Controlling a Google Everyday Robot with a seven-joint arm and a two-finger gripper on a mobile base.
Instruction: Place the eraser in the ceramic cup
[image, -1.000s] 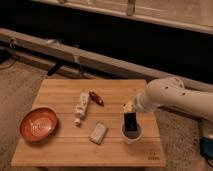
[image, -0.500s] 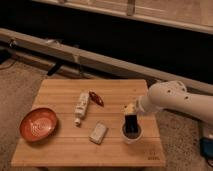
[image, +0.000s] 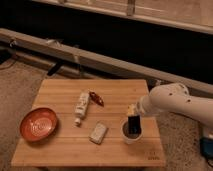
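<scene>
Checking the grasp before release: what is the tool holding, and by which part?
The tool holds the eraser by its upper end, lower end inside the ceramic cup.

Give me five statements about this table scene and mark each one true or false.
1. The gripper is directly above the ceramic cup. True.
2. The eraser lies flat on the wooden table. False: it stands upright, its lower end inside the cup.
3. The orange-red bowl sits at the table's left end. True.
4. The pale whitish block is inside the bowl. False: it lies on the table just left of the cup.
5. The small white bottle stands upright. False: it lies on its side near the table's middle, beside a small red object.
</scene>
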